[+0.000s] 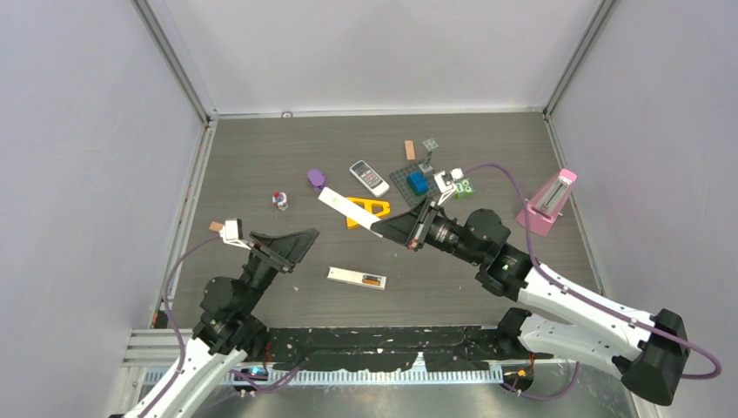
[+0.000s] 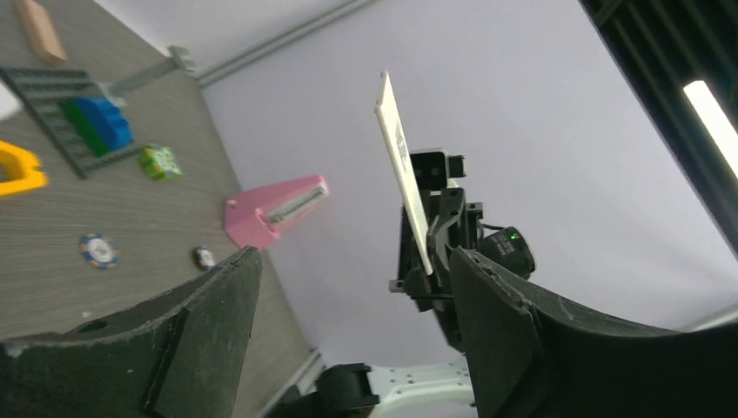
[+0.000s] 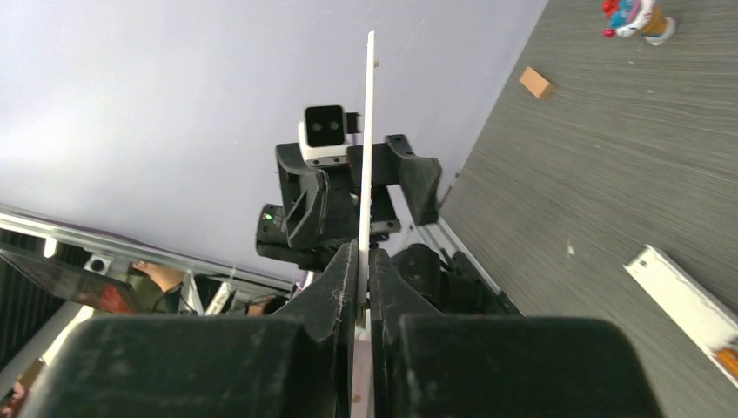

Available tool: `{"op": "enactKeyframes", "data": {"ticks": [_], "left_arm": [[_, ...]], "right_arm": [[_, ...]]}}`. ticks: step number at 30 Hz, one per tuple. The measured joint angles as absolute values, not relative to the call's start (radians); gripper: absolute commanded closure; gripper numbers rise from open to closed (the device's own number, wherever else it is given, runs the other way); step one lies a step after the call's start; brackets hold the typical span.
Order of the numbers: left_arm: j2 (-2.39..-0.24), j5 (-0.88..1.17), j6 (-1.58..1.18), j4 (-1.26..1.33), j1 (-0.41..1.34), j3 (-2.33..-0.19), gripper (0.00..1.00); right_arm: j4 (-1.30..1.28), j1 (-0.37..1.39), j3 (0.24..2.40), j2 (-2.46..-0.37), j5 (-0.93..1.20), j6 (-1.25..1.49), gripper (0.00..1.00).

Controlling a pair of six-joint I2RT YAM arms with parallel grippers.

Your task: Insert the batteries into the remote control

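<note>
Remote control (image 1: pixel 357 278) lay flat on the counter (image 1: pixel 261 157), near the middle, its long axis left-right. Above the counter, the right pincer (image 1: pixel 384 230) pinched a thin white panel (image 1: pixel 346 209) slanting far-left. The left pincer (image 1: pixel 291 249) stood spread, empty.

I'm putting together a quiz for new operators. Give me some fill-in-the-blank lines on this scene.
1. The right gripper is shut on a thin ____ plate.
2. The left gripper is ____ and holds nothing.
3. The metronome by the right wall is ____.
4. The brick on the baseplate is ____.

Missing words: white; open; pink; blue.
</note>
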State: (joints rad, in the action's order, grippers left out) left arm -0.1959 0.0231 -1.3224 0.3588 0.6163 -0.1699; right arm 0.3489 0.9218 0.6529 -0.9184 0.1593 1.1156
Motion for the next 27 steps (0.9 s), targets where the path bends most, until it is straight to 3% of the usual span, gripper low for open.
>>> {"op": "enactKeyframes", "data": {"ticks": [4, 12, 21, 27], "left_arm": [[-0.013, -0.056, -1.212, 0.025, 0.616, -0.216, 0.16], [-0.047, -0.131, -1.006, -0.394, 0.616, -0.347, 0.17], [-0.406, -0.07, -0.842, -0.453, 0.6, -0.453, 0.17], [-0.541, 0.111, -0.822, -0.426, 0.505, -0.408, 0.3]], "right_arm": [[0.218, 0.831, 0.646, -0.861, 0.298, 1.072, 0.95], [-0.047, 0.767, 0.643, -0.951, 0.542, 0.903, 0.95], [0.005, 0.752, 0.542, -1.13, 0.643, 0.867, 0.94], [0.123, 0.748, 0.492, -1.24, 0.656, 0.894, 0.95]]}}
